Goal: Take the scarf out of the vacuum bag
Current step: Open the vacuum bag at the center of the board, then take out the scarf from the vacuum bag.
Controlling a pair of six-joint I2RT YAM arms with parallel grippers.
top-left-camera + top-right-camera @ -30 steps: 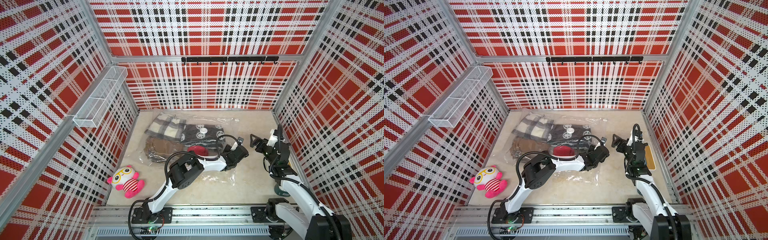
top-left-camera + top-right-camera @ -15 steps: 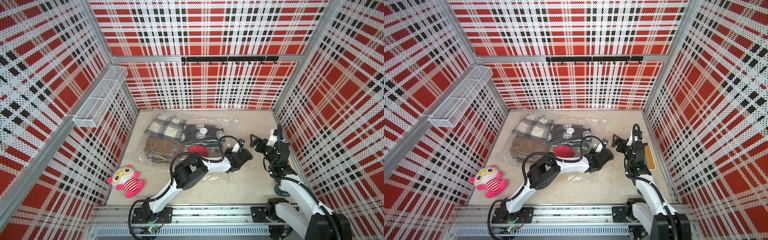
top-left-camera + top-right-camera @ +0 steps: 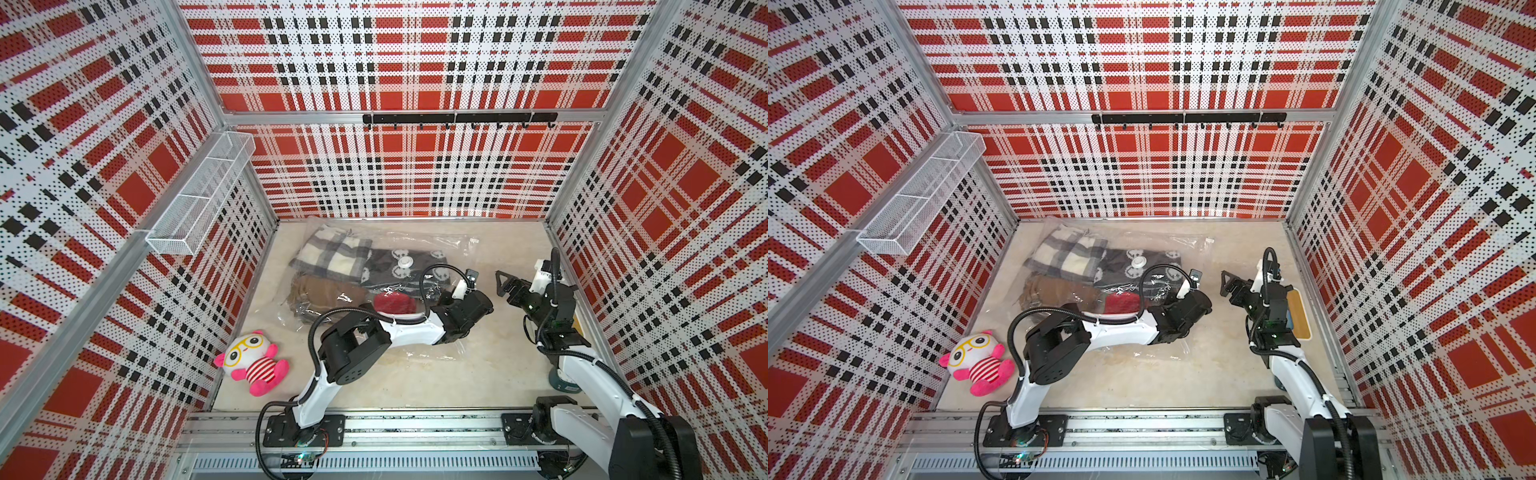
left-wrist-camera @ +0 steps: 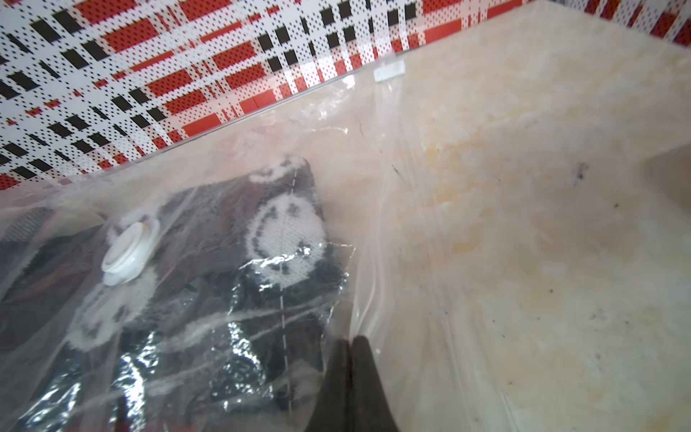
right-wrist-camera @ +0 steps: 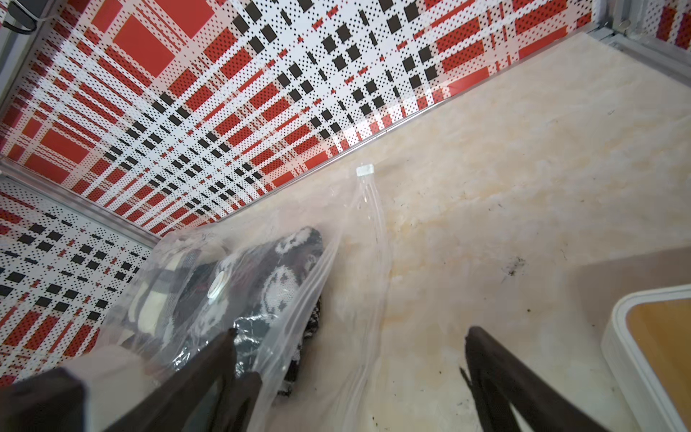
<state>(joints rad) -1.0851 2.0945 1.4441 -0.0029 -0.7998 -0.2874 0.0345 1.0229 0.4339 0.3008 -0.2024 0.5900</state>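
Left jaws: pressed together on the clear film of the vacuum bag (image 4: 347, 149) at its zip-seal edge, just beside the dark scarf with white faces (image 4: 284, 232). Film seen in the right wrist view drawn up taut toward that pinch.

Right jaws: spread wide, empty, just beside the same edge and pointing toward the wrist of the left arm (image 3: 411, 332). Held well above the tabletop (image 3: 498, 374).

Bag: flat on the tabletop toward the back wall, round white valve (image 3: 406, 262) uppermost. Enclosed within: a checked grey-and-white scarf (image 3: 332, 257), the dark one, a brown piece (image 3: 324, 293) and a red piece (image 3: 395, 301). Nothing outside the film.

Step in hand, as judged: opening of the bag mouth. Next move calls for a second hold by the right jaws on the opposite layer of film, then a parting pull, then a reach inside. Thin, slippery film, so some risk of catching both layers together or losing the hold.

Hidden or unclear:
- Left jaws covered by the wrist in both top views.
- One layer pinched or two: cannot tell.
- Zip sealed or already parted: cannot tell.
- Which scarf intended: not determinable.
- Near part of the bag and part of the red piece covered by the left arm.

Well apart from the work: plush toy (image 3: 251, 361) near the left wall; tray (image 3: 1298, 313) by the right wall.
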